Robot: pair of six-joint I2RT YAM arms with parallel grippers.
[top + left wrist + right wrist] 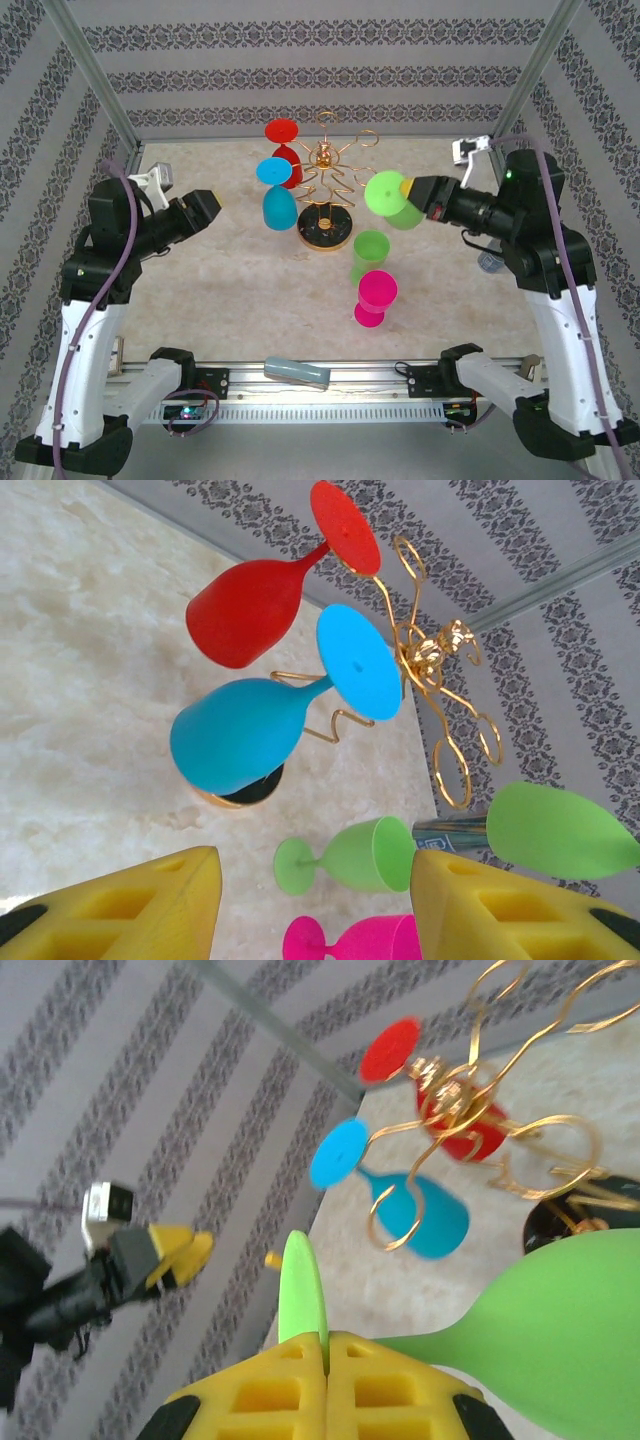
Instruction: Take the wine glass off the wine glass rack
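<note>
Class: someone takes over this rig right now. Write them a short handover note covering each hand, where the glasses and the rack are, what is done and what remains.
Right hand: shut on the foot of a green wine glass, held upside down to the right of the rack; it looks clear of the wire arms.
Left hand: open, empty, hovering left of the rack.
On the rack: red glass and blue glass, hanging bowl down.
On the table in front of the rack: light green glass and pink glass.
Done: green wine glass lifted off.
Left: probably set it down, then release.
</note>
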